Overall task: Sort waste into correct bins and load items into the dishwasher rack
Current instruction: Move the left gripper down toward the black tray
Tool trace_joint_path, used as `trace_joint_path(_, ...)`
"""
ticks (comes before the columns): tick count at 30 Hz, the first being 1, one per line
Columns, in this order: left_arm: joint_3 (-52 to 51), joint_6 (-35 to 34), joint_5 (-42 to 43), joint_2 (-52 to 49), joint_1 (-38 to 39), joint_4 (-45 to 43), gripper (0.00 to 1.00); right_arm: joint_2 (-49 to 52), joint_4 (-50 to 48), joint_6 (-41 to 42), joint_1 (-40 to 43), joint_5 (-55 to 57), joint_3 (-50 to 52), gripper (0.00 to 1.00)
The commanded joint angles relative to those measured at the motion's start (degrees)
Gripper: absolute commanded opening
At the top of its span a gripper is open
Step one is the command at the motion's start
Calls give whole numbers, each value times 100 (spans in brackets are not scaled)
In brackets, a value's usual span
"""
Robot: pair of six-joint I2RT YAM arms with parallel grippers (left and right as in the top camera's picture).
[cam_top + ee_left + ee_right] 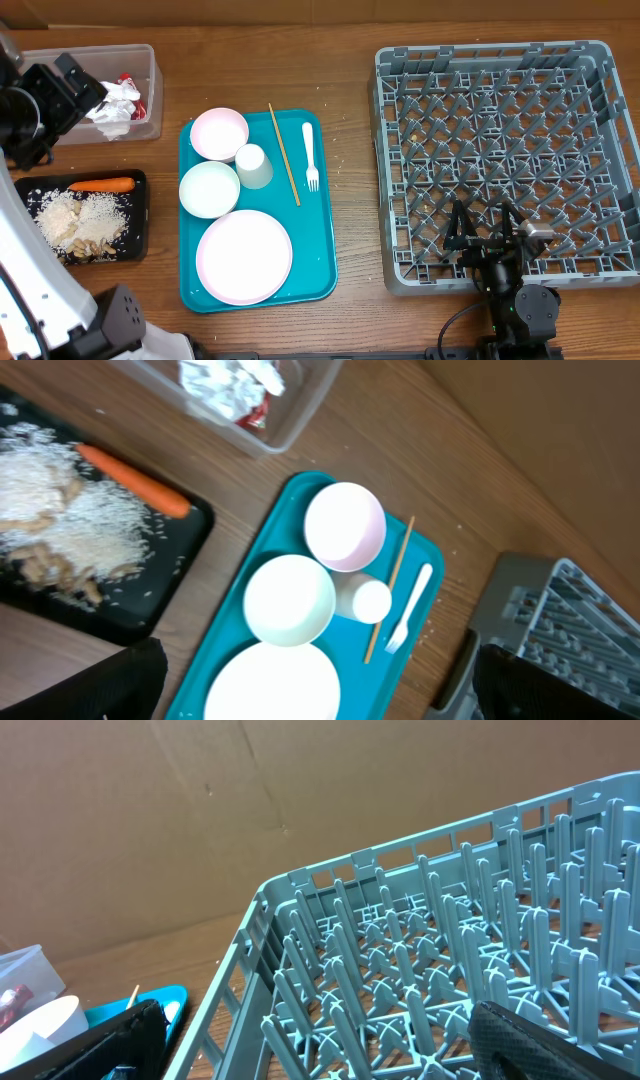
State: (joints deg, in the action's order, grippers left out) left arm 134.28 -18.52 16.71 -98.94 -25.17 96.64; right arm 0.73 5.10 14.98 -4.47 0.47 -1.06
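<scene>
Napkins (112, 108), crumpled, sit in clear rectangular tub (152, 70).

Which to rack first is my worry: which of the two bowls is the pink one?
The pink bowl is the one at the teal tray's corner nearest the clear tub; the other bowl, whiter, lies between it and the plate.

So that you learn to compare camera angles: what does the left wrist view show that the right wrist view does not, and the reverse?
Only the left wrist view shows the black tray with its rice and the carrot. Only the right wrist view shows a close look along the upright pegs inside the rack. Both views take in part of the rack and part of the teal tray.
</scene>
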Motion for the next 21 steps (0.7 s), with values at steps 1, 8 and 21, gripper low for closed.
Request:
trace_joint_path(1, -435, -81, -420, 468, -37, 17, 100, -57, -35, -20, 33, 74, 59, 100)
trace_joint_path(8, -2090, -321, -798, 1355, -39, 13, 100, -57, -37, -20, 33, 74, 59, 100)
trace_joint_path(21, -4212, -1838, -1434, 1943, -50, -857, 100, -57, -37, -20, 33, 74, 59, 100)
